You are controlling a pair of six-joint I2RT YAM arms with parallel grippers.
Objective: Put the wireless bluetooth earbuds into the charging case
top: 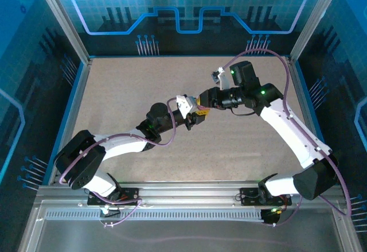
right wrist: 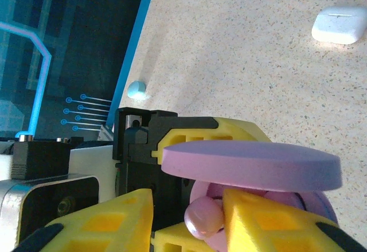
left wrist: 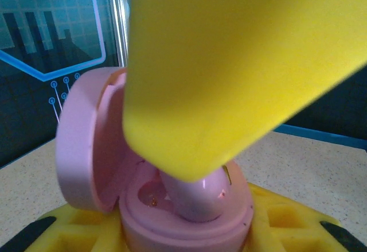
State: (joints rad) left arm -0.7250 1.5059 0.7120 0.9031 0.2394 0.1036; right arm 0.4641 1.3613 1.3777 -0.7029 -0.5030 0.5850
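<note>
Where both arms meet over the mid-table (top: 114,91), the L arm (top: 120,143) reaches in from lower left and the R arm (top: 287,120) bends in from the right, wrists close together. L gripper (top: 195,119) is clamped on the purple charging case (left wrist: 172,232). The case body sits btw its yellow fingers (left wrist: 287,223), w/ the lid (right wrist: 252,163) swung open and standing at the left in L wrist view. R gripper (right wrist: 188,209) sits right at the open case, jaws parted a little. In R wrist view a gap shows btw one finger (right wrist: 103,223) and the bud, so no two-sided pinch. The other finger (right wrist: 269,217) looks to be touching the bud, but that's hard to confirm at this angle. In L wrist view a yellow R finger lies on top of the bud. White charging case (right wrist: 339,25) lies shut and flat on the table, well apart from both grippers. Purple earbud (left wrist: 195,197) sits in a well of the purple case, rounded end sticking up above the rim, not flush. Teal earbud (right wrist: 136,89) lies loose on the table near the blue edge strip, apart from everything else.
</note>
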